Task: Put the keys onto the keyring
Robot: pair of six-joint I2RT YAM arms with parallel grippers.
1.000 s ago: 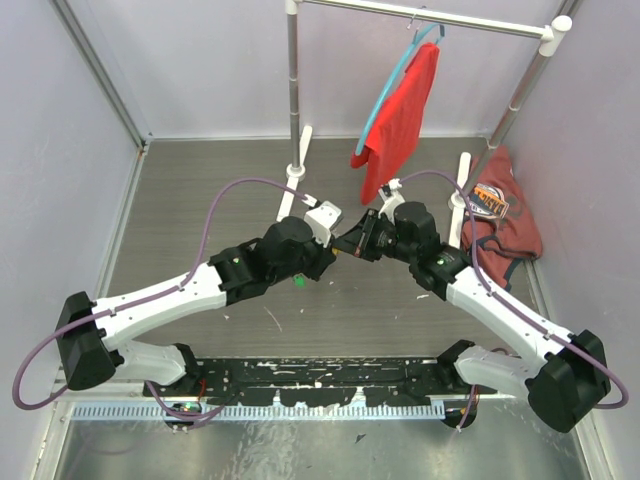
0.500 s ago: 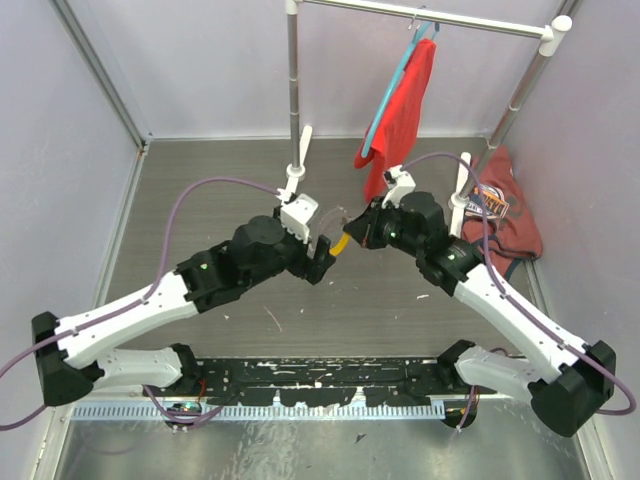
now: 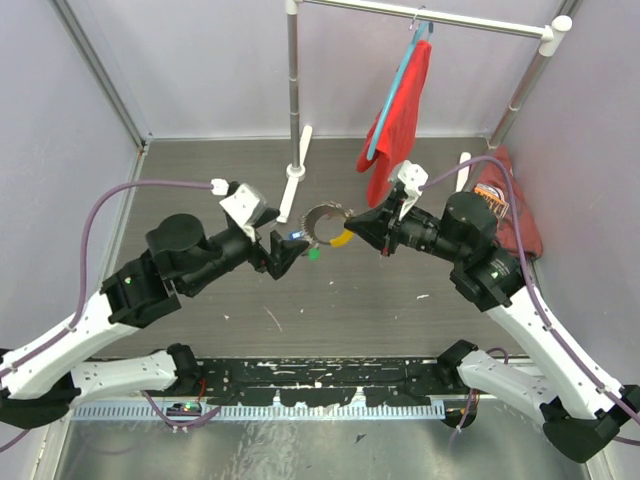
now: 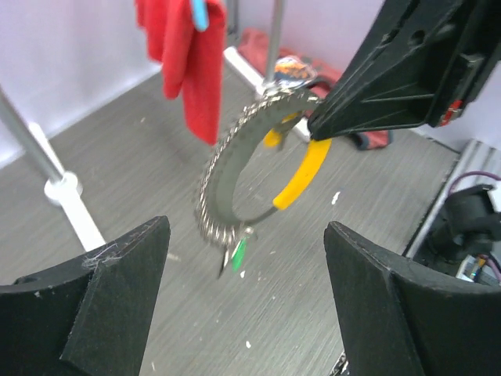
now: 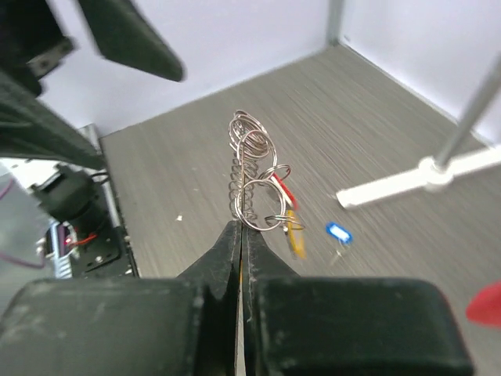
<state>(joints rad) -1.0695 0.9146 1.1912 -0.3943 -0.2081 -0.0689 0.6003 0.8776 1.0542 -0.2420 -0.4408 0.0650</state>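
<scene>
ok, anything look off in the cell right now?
A dark red shirt lies crumpled on the table beside the rack, not hung like the red shirt. Otherwise nothing stands out: the right claw holds the keyring clear of the table, nothing spilled or broken.

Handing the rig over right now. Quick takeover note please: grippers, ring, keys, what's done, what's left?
Left gripper: open, facing the keyring but not touching it.
Right gripper: shut on the keyring, pinching its rim next to the orange section and holding it above the table.
Keys: the green key hangs from the ring's low edge. The red key and yellow key sit close against the ring. I cannot tell whether the blue key is threaded or loose.
Done: at least the green key is on.
Left: check the others and thread any that are loose.
</scene>
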